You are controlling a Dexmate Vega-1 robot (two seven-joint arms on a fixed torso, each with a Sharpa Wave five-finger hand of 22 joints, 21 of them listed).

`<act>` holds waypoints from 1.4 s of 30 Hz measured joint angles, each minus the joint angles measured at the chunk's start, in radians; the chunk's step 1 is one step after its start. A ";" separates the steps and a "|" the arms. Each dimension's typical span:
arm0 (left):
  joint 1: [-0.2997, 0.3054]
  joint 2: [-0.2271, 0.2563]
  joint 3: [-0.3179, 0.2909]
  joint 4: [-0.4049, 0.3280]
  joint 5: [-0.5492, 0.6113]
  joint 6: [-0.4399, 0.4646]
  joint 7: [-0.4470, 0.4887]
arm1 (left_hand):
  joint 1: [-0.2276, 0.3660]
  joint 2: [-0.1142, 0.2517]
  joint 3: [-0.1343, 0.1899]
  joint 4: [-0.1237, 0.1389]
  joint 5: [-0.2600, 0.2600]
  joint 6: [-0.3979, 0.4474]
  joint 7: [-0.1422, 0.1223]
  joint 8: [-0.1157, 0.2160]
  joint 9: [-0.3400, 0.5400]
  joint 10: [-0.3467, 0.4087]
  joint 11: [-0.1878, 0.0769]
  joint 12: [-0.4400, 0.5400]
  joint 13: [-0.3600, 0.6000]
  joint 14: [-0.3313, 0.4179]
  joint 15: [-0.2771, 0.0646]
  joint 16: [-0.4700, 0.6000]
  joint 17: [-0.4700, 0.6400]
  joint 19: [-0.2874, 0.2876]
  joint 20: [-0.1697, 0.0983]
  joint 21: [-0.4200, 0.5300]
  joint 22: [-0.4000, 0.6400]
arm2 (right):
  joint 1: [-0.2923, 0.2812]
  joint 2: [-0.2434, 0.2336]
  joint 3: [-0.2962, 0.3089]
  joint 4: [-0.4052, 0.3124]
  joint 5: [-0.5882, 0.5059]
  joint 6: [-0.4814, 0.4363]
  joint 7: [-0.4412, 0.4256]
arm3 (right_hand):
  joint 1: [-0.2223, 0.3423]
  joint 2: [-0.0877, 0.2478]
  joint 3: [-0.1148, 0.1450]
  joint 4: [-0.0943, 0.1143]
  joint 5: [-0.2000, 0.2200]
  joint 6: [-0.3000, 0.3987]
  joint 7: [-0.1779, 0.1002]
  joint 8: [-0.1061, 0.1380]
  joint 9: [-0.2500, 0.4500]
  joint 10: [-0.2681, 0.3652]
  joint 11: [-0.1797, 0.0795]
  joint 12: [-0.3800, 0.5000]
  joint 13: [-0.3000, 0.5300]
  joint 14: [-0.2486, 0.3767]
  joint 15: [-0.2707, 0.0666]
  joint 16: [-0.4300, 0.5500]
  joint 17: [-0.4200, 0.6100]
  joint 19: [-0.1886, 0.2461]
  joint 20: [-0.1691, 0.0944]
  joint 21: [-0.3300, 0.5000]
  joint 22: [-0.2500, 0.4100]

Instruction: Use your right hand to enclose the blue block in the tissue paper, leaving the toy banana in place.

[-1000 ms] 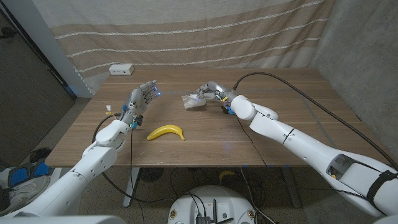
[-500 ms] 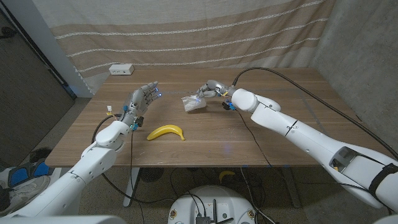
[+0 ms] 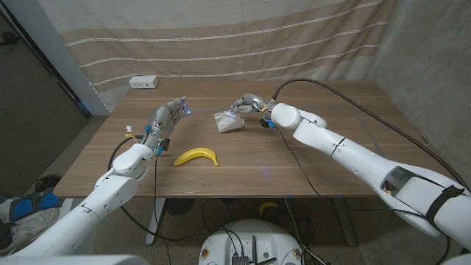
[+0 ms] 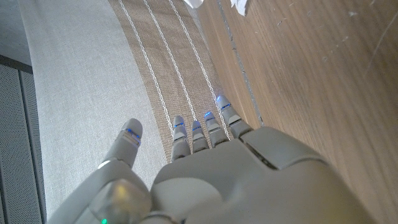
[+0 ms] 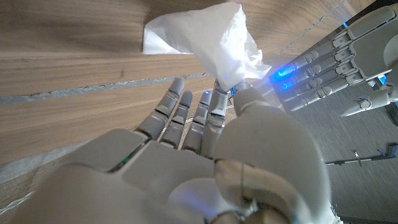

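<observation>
Right hand [image 3: 246, 103] is pinching a corner of the tissue [image 3: 229, 121] between thumb and fingers, lifting that edge while the rest of it sits bunched on the table [image 3: 316, 158], far middle. Can't see the blue block, so can't tell where it is. Banana [image 3: 196, 156] lies nearer and to the left, well apart from the tissue. Left hand [image 3: 166, 118] is raised left of the banana, fingers spread, holding nothing.

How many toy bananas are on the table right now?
1. The toy banana lies near the table's front edge, between the left hand and the tissue paper. Nothing suggests another hidden.
</observation>
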 measured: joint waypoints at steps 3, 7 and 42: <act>0.002 0.000 -0.001 -0.002 0.000 0.000 0.003 | 0.005 0.005 0.000 0.000 0.000 0.000 0.000 0.000 0.000 0.000 0.000 0.000 0.000 0.000 0.000 0.000 0.000 0.000 0.000 -0.004 0.000 | 0.006 0.013 -0.004 0.027 -0.006 0.015 -0.020 | 0.000 0.000 0.000 0.000 0.000 -0.003 -0.003 0.000 0.004 0.000 0.000 0.000 0.001 0.000 0.000 0.008 0.002 0.001 -0.001 0.007 0.000; 0.004 0.000 -0.002 -0.004 0.001 0.000 0.006 | 0.005 0.005 0.000 0.000 0.000 0.000 0.000 0.000 0.000 0.000 0.000 0.000 0.000 0.000 0.000 0.000 0.000 0.000 0.000 -0.004 0.000 | 0.015 0.025 -0.011 0.056 -0.020 0.022 -0.037 | 0.000 0.000 0.000 0.000 0.000 -0.003 -0.003 0.000 0.009 0.000 0.000 0.000 0.005 0.000 0.000 0.008 0.005 0.004 -0.004 0.008 0.000; 0.017 -0.006 -0.007 -0.022 0.005 0.006 0.033 | 0.010 0.000 -0.008 -0.008 0.000 0.000 0.000 0.000 0.000 0.000 0.000 0.000 0.000 0.000 0.000 0.000 0.002 0.000 0.000 -0.011 0.000 | 0.096 0.128 -0.107 0.346 -0.194 0.144 -0.247 | -0.010 -0.011 -0.007 0.001 0.000 -0.016 -0.049 0.006 0.015 0.020 -0.027 0.005 0.014 0.007 0.000 0.023 0.023 0.022 -0.022 0.023 0.000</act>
